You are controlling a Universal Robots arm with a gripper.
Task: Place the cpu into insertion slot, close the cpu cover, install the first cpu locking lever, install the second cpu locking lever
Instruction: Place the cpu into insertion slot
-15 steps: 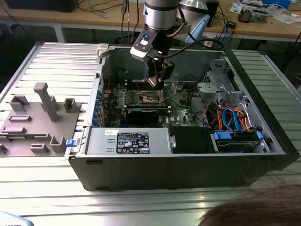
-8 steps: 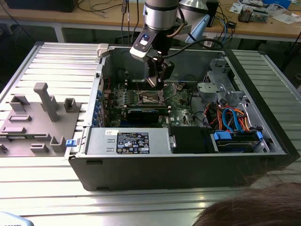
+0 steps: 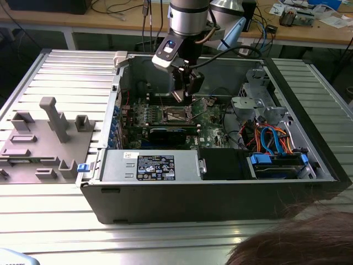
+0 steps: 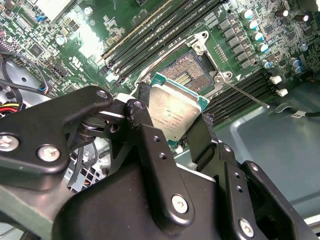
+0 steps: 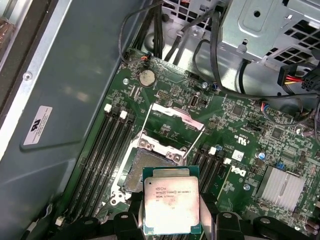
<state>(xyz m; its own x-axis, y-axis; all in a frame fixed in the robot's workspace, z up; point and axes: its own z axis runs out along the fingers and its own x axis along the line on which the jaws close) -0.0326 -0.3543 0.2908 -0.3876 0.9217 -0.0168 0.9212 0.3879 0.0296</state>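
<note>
A ribbed silver aluminium worktable (image 3: 49,232) spans the exterior view, its slats carrying pale glare at six o'clock; a light wooden bench (image 3: 83,22) strewn with cables and papers runs across twelve o'clock, dark shadow beneath it; at nine o'clock sits a grey moulded fixture block (image 3: 49,138), possibly plastic.

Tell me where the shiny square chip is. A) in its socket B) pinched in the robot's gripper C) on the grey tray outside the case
B: in the first wrist view the gripper pinches the cpu by two edges, while the insertion slot sits bare.
</note>
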